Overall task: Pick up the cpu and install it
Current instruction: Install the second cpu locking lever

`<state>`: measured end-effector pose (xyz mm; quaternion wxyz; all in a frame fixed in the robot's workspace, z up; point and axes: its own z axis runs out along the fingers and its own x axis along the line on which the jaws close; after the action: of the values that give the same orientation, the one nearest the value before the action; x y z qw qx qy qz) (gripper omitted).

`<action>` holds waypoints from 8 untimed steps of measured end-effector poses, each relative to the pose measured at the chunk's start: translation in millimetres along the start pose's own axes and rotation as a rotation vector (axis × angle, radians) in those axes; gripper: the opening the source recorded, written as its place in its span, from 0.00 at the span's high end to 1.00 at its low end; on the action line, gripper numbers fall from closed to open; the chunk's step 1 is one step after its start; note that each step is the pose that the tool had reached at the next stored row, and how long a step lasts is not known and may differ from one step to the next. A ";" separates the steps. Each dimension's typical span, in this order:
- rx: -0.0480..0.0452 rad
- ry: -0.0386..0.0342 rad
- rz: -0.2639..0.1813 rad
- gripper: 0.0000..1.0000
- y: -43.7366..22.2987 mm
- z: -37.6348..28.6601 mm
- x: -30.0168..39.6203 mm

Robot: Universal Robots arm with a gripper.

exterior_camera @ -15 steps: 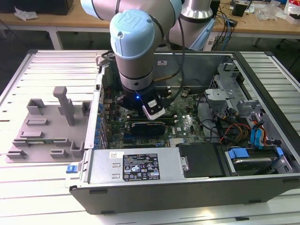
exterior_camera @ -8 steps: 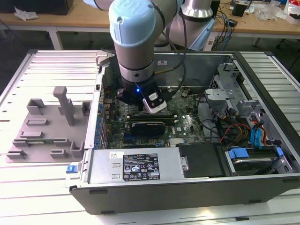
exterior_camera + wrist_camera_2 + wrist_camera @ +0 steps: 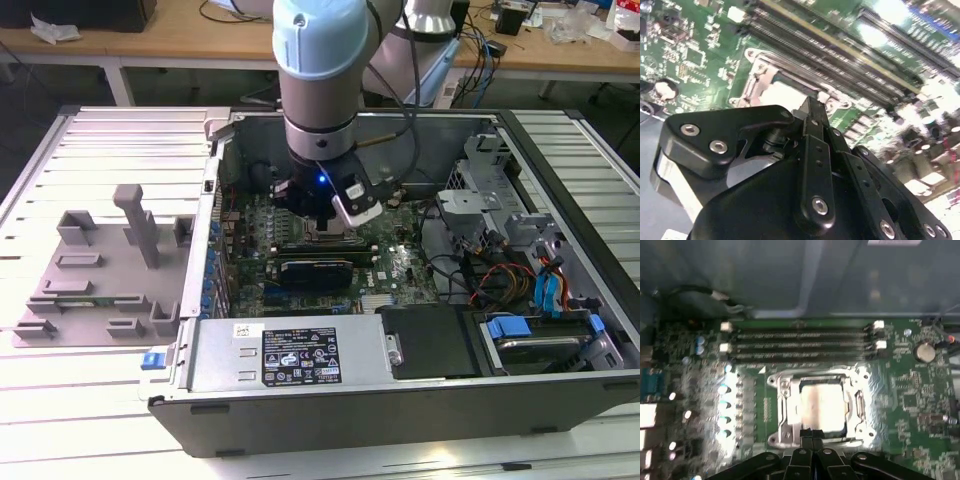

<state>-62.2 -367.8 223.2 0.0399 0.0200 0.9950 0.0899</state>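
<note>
Pincer (image 3: 812, 432) fingers together, empty, tips just at the socket frame's (image 3: 785, 405) near edge; cpu (image 3: 821, 407) sits flat inside that frame on the motherboard (image 3: 920, 395); in the exterior view the arm (image 3: 318, 90) hides the socket; memory slots (image 3: 800, 345) run just beyond; grey tray (image 3: 95, 280) lies on the desk (image 3: 120, 140) at the exterior view's left, outside the case (image 3: 400, 400).

1. No text, number or brand can be read in any view.
2. Exterior view: a black label (image 3: 301, 357) with white print and marks sits on the power supply (image 3: 290, 352), at 6 o'clock from the motherboard (image 3: 385, 270); its print is illegible.
3. A small white sticker (image 3: 249, 330) at the label's 10 o'clock is likewise illegible.
</note>
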 end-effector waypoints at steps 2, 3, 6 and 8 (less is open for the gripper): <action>0.0122 -0.0005 -0.001 0.89 8.7 1.9 -2.9; 0.0218 -0.0006 -0.002 0.89 10.4 2.3 -3.8; 0.0762 -0.0016 -0.006 0.89 27.2 4.7 -8.4; 0.0874 -0.0019 -0.007 0.89 29.8 -6.3 -10.1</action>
<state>-51.7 -340.1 235.5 0.0403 0.0182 0.9980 0.0462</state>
